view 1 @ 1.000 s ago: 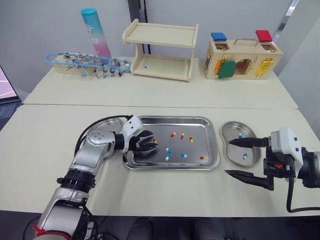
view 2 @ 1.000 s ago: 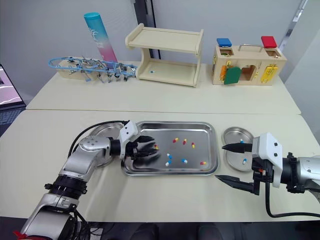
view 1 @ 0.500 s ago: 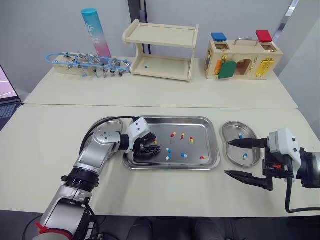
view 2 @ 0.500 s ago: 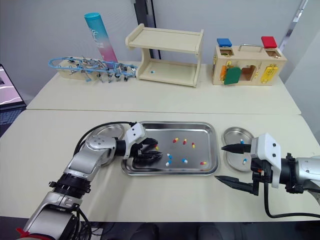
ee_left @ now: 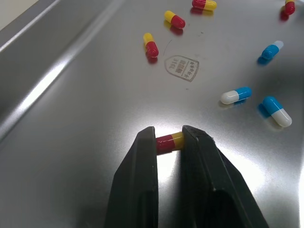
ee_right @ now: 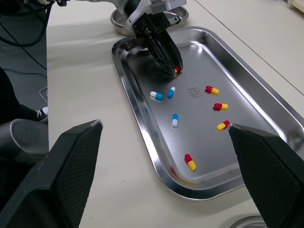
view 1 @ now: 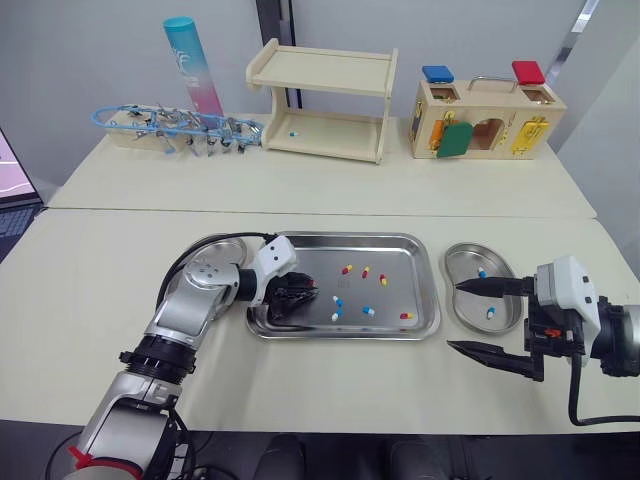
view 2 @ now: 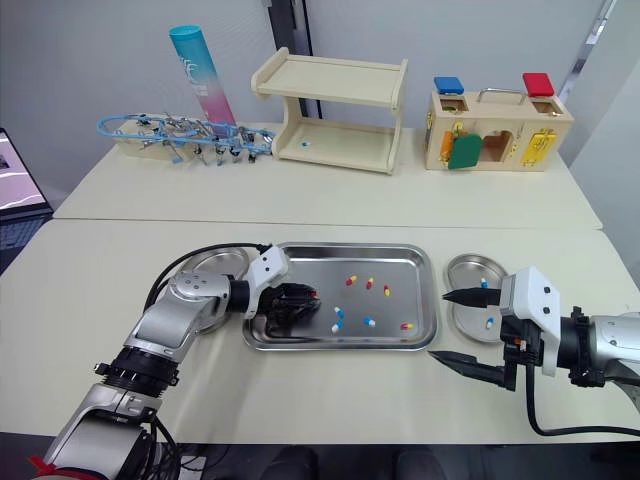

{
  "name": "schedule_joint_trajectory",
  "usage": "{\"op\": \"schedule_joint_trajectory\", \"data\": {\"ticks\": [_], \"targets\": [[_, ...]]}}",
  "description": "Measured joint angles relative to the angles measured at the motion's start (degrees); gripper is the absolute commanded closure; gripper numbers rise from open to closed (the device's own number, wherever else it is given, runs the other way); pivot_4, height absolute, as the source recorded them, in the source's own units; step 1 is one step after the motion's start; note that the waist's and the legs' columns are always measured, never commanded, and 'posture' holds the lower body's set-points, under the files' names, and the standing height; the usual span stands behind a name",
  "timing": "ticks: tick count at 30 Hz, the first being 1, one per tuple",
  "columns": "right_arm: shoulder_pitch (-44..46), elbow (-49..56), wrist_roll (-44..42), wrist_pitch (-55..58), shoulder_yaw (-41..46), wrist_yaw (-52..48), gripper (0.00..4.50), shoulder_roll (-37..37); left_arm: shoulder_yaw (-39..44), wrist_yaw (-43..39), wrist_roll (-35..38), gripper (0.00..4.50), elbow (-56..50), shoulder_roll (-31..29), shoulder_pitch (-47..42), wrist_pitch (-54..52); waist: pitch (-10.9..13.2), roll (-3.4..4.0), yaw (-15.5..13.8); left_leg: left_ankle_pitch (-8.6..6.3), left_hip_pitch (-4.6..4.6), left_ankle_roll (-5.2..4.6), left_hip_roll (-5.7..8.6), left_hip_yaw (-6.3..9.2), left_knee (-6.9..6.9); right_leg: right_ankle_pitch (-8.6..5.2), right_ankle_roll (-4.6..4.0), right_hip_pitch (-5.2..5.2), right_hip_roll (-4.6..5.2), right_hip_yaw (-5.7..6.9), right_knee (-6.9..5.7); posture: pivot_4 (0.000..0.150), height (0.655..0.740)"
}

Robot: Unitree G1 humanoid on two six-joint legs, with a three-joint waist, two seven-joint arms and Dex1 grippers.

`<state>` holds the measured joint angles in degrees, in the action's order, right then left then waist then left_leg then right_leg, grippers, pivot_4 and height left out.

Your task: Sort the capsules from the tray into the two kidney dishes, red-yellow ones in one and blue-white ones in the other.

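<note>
The red-yellow capsule (ee_left: 169,141) sits pinched between the nearly closed fingers of the left gripper (view 1: 298,296), at the left end of the glossy steel tray (view 1: 350,237). Four loose red-yellow capsules (ee_right: 212,90) and three blue-white capsules (ee_right: 175,119) lie beyond it. The right gripper (view 1: 455,315) gapes wide and empty beside the right kidney dish (view 1: 500,262), which holds two blue-white ones.

The rectangular stainless-steel tray (view 1: 405,262) is mirror-smooth and glossy, with an emblem (ee_left: 181,69) stamped in its floor. The red-and-yellow capsule (ee_left: 170,141) has a shiny, plastic-like shell. The black fingers (ee_left: 142,185) of the left gripper (ee_left: 169,137) look matt. The kidney-shaped steel dish (view 1: 505,295) shares the tray's polish. The cream bench (view 1: 100,300) is matt; the pale two-tier shelf (view 1: 320,72) is bare wood.
</note>
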<state>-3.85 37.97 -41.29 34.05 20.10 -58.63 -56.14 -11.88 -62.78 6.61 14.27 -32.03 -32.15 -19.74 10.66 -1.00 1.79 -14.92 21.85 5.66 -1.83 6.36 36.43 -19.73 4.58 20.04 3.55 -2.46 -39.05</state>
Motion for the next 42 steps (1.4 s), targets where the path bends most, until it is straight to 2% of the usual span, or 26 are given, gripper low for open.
{"op": "schedule_joint_trajectory", "data": {"ticks": [9, 13, 19, 25, 34, 42], "targets": [[0.01, 0.01, -0.02, 0.01, 0.0, 0.01, 0.0, 0.0, 1.23, -0.33, 0.94, 4.06, -1.01, -1.25, 0.91, -0.55, 0.01, -0.01, 0.09, 0.0, 0.03, 0.0, 0.0, 0.01, 0.0, 0.0, 0.0, 0.03, 0.0, 0.0, 0.0, 0.15, 0.74], [0.13, 0.06, -0.18, 0.01, -0.05, -0.01, 0.0, 0.0, 5.5, -0.52, 4.5, 4.06, -6.96, -4.92, 2.23, -4.53, 0.02, -0.02, 0.08, 0.0, 0.07, 0.0, 0.0, 0.02, 0.0, 0.0, 0.0, 0.06, 0.0, 0.0, 0.0, 0.15, 0.74], [3.14, 0.88, -1.08, 0.15, -1.64, 0.03, 0.0, 0.02, 16.81, 0.97, 10.23, 4.06, -15.49, -13.92, 7.19, -12.43, 0.02, 0.0, 0.71, 0.0, 0.01, -0.01, 0.0, 0.02, -0.04, 0.0, 0.0, 0.07, 0.0, -0.03, -0.01, 0.15, 0.74], [9.55, 1.31, -3.81, 0.72, -5.47, 0.19, 0.0, 0.43, 23.61, 3.15, 10.92, 4.06, -13.41, -18.44, 14.95, -13.36, 0.02, 0.0, 0.5, -0.01, 0.04, -0.01, 0.0, 0.04, -0.05, 0.0, 0.0, 0.09, 0.01, 0.0, 0.0, 0.15, 0.74], [16.38, 0.57, -7.02, 1.87, -10.32, 0.17, 0.0, 1.27, 26.44, 8.45, 10.9, 4.06, -9.62, -17.71, 18.39, -10.15, 0.03, -0.01, -0.11, -0.01, 0.09, -0.01, 0.0, 0.05, -0.05, 0.0, 0.0, 0.13, 0.02, 0.02, 0.01, 0.15, 0.74], [16.99, -0.67, -6.99, 1.81, -11.02, -0.04, 0.0, 1.26, 26.89, 9.59, 11.42, 1.43, -7.74, -16.99, 17.92, -9.57, 0.03, -0.01, 0.06, -0.01, 0.09, -0.01, -0.01, 0.04, -0.05, 0.0, 0.0, 0.15, 0.01, 0.01, -0.01, 0.15, 0.74]]}}
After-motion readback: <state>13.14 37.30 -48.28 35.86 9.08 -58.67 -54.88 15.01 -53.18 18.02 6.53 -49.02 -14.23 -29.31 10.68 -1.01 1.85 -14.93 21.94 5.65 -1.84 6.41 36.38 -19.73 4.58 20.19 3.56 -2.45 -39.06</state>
